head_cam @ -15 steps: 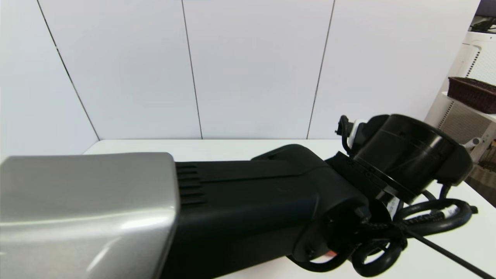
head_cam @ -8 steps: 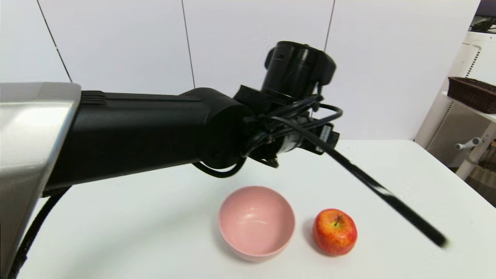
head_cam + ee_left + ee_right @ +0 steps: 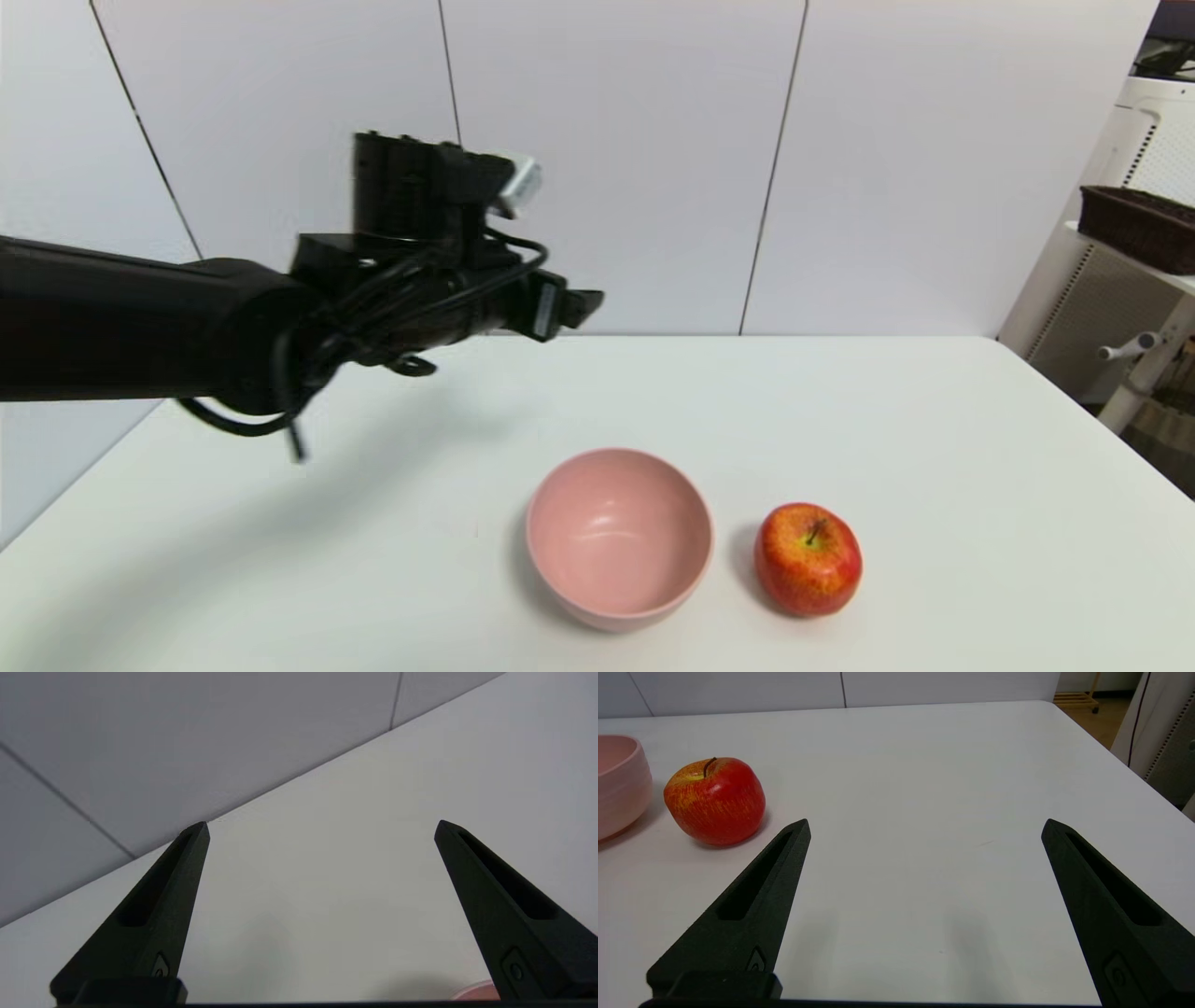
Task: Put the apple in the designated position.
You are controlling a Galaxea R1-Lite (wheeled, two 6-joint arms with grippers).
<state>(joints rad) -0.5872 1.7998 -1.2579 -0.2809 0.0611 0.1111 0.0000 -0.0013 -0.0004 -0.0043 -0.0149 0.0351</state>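
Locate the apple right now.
In the head view the apple sits on the white table, front right of centre, just right of the pink bowl, not touching it.

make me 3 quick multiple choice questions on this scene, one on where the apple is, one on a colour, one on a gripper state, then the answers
1. Where is the apple?
A. inside the bowl
B. on the table beside the bowl, on the robot's right of it
C. held in a gripper

2. What colour is the bowl?
A. pink
B. blue
C. green

3. How is the right gripper?
A. shut on the apple
B. shut and empty
C. open and empty

Answers:
1. B: the head view shows the apple standing on the white table, apart from the bowl's rim.
2. A: its wall and inside are both pink.
3. C: the right wrist view shows its fingers spread wide with only bare table between them. The left gripper is also open, raised over the table's far left.
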